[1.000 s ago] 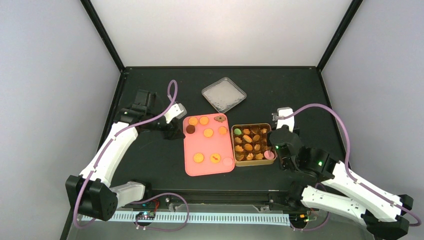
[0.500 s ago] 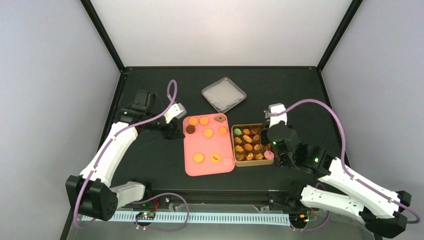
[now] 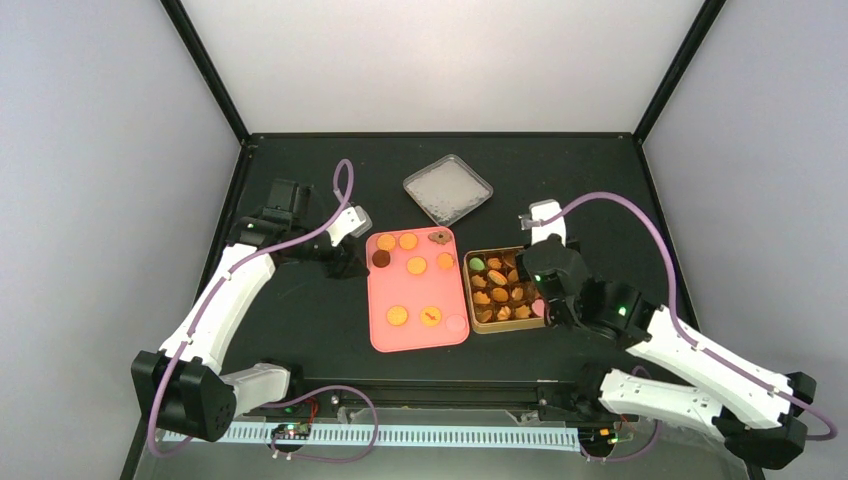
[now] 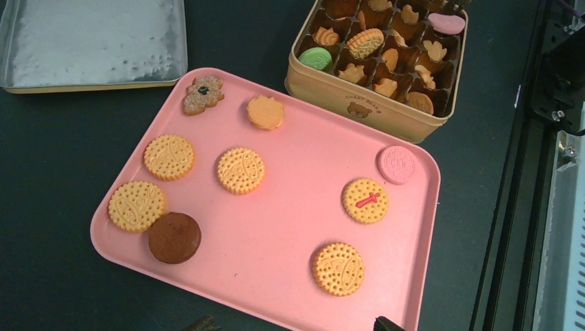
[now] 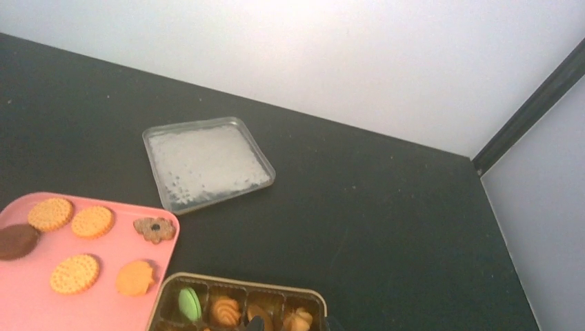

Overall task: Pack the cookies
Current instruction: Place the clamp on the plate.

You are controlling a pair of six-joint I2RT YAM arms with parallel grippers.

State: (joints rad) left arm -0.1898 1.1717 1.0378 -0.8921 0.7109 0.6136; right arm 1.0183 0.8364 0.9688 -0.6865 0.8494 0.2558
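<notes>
Now cookies [image 4: 240,169] lie on the pink tray [image 4: 276,234] and in the tin [image 4: 359,110] beside it, lid [image 3: 448,188] beyond. My left end effector [image 3: 349,262] hangs spread beside the tray. The right end effector [image 3: 540,290] overhangs the tin; I cannot tell its state.

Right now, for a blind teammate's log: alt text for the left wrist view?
Nine loose cookies lie on a pink rectangular plastic tray; beyond it sit a gold compartmented tin holding more cookies and a silver metal lid.

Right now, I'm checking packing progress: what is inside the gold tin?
The tin holds mostly golden cookies, plus one green cookie and one pink cookie. From above, the right arm covers part of its right side; nothing beneath the cookies shows.
</notes>
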